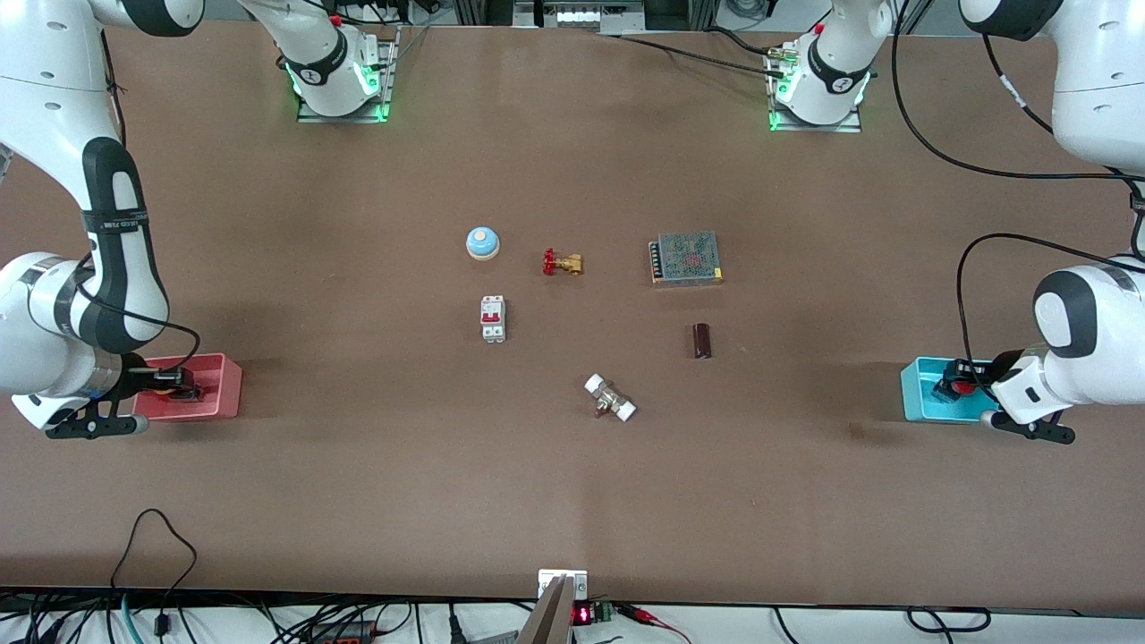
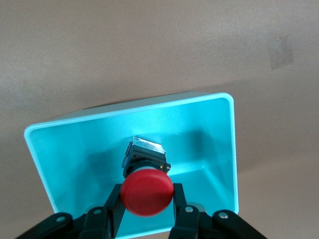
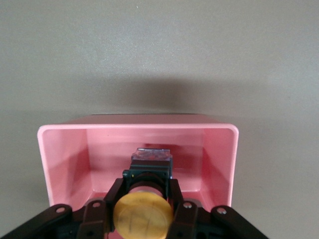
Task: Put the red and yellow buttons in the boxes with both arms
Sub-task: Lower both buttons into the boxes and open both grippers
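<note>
My left gripper (image 1: 955,388) is down inside the cyan box (image 1: 918,395) at the left arm's end of the table, opening around the red button (image 1: 963,387). In the left wrist view its fingers (image 2: 113,205) flank the red button (image 2: 147,193), whose dark base hangs over the floor of the cyan box (image 2: 129,107). My right gripper (image 1: 175,386) is inside the pink-red box (image 1: 220,383) at the right arm's end, shut on the yellow button (image 1: 165,387). In the right wrist view the fingers (image 3: 110,195) press against the yellow button (image 3: 142,215) inside the pink-red box (image 3: 65,154).
In the middle of the table lie a blue-and-white bell (image 1: 482,241), a brass valve with a red handle (image 1: 563,263), a white circuit breaker (image 1: 493,318), a metal power supply (image 1: 686,258), a dark brown cylinder (image 1: 702,340) and a white-ended fitting (image 1: 610,398).
</note>
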Action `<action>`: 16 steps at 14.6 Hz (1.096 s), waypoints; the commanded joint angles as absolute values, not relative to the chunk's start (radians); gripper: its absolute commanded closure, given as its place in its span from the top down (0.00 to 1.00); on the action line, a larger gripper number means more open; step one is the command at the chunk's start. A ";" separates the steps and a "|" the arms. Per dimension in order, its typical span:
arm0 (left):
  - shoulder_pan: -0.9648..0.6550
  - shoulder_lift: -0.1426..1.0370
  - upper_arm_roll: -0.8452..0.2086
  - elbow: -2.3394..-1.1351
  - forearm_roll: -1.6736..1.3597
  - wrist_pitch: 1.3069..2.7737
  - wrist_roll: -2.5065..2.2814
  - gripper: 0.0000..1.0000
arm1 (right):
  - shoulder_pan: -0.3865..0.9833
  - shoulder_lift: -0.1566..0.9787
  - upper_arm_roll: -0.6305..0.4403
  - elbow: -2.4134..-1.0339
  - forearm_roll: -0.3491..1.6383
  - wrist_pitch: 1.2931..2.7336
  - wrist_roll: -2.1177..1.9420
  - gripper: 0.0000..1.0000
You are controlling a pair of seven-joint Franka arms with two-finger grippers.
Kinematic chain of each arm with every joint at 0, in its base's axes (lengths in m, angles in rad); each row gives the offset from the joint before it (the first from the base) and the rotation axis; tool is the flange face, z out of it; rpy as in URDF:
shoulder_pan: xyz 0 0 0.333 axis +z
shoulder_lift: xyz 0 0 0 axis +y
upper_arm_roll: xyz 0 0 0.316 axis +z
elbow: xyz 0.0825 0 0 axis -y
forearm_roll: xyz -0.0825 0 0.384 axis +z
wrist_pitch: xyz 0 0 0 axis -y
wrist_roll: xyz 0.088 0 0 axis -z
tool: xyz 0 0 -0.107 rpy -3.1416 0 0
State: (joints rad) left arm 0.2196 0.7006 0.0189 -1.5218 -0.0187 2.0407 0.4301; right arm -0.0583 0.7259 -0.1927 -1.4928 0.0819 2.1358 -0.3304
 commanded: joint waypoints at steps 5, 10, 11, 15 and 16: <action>0.218 0.690 0.005 -1.421 -0.002 2.025 0.355 0.73 | -0.066 0.726 -0.181 -1.502 0.091 2.149 -0.353 0.61; 0.147 0.591 0.005 -1.417 0.003 2.023 0.186 0.89 | -0.061 0.723 -0.181 -1.502 0.091 2.137 -0.354 1.00; 0.135 0.566 0.005 -1.422 0.003 2.019 0.154 0.92 | -0.063 0.707 -0.181 -1.502 0.091 2.123 -0.354 1.00; 0.098 0.462 0.003 -1.427 0.011 1.939 0.083 0.97 | -0.063 0.641 -0.181 -1.496 0.091 2.054 -0.354 1.00; 0.091 0.437 0.000 -1.428 0.020 1.915 0.065 0.98 | -0.061 0.617 -0.179 -1.496 0.089 2.034 -0.354 1.00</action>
State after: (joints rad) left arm 0.0982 0.5052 0.0005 -1.4046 -0.0145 1.9609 0.1029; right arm -0.0566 0.6771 -0.1901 -1.4822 0.0822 2.0758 -0.3339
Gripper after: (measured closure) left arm 0.031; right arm 0.000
